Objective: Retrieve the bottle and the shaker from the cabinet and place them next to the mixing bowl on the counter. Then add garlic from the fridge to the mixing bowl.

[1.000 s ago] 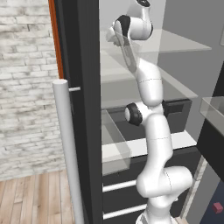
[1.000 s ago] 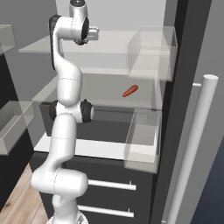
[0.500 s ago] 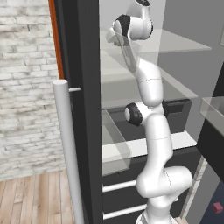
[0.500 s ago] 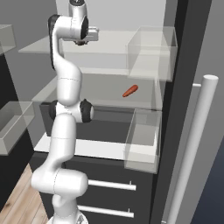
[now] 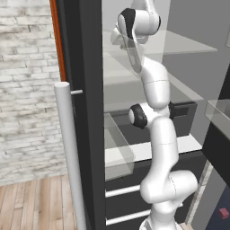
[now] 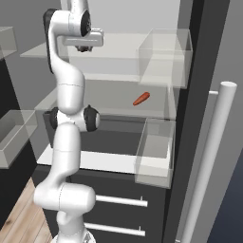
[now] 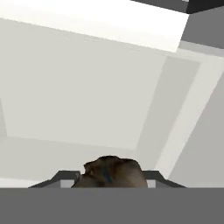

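A lumpy brown garlic [image 7: 111, 173] is sitting pinched between the claw [image 7: 109, 177] tips in the hand view, the claw closing on it with its fingers wide apart over a pale glass shelf [image 7: 87, 96]. Both base views are showing the arm reaching high into the open fridge [image 6: 190, 142]. A small orange-red thing [image 6: 141, 98] is lying on a shelf in the right base view; its kind is unclear. The silver bar handle [image 5: 69, 152] is standing beside the arm.

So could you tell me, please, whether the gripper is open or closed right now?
Shut on the garlic. In the hand view, the gripper has its dark fingertips against a brownish lump, presumably the garlic.
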